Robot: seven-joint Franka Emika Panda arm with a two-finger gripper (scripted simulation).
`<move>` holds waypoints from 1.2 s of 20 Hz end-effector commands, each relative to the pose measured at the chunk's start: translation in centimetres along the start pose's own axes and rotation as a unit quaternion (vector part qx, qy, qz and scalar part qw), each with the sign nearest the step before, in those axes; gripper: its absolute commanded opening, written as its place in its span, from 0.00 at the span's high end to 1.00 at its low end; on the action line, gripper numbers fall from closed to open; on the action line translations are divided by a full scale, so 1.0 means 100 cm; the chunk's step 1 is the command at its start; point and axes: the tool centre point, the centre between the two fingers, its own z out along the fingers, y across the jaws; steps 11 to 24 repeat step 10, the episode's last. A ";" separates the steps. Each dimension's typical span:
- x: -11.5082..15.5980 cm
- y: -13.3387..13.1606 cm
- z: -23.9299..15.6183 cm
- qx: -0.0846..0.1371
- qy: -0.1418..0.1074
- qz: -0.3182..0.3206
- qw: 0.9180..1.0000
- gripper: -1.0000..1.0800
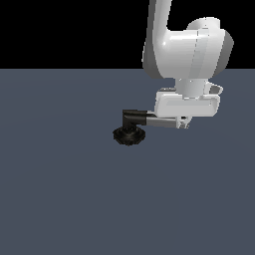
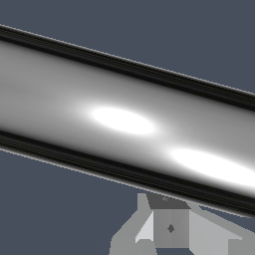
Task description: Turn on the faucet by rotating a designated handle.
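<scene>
The faucet [image 1: 130, 130] is small, with a black ribbed round base and a short black elbow post. Its handle [image 1: 162, 121], a straight grey metal cylinder, sticks out from the elbow toward the exterior view's right. My white gripper [image 1: 184, 123] hangs over the handle's free end, fingers down beside it. In the wrist view the handle [image 2: 124, 119] fills the frame as a wide shiny bar very close to the camera. Behind it the gripper [image 2: 169, 221] shows as one joined grey block with no gap, shut on nothing, and the bar hides its tips.
The faucet stands on a flat dark blue-grey floor [image 1: 60, 189]. My white arm [image 1: 184, 50] comes down from above at the exterior view's right. Beyond the floor's far edge there is only black.
</scene>
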 end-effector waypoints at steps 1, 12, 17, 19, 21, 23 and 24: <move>0.004 0.011 0.004 -0.001 -0.001 0.004 1.000 1.00; 0.022 0.029 0.004 -0.001 -0.002 0.005 1.000 1.00; 0.022 0.029 0.004 -0.001 -0.002 0.005 1.000 1.00; 0.022 0.029 0.004 -0.001 -0.002 0.005 1.000 1.00; 0.022 0.029 0.004 -0.001 -0.002 0.005 1.000 1.00; 0.022 0.029 0.004 -0.001 -0.002 0.005 1.000 1.00; 0.022 0.029 0.004 -0.001 -0.002 0.005 1.000 1.00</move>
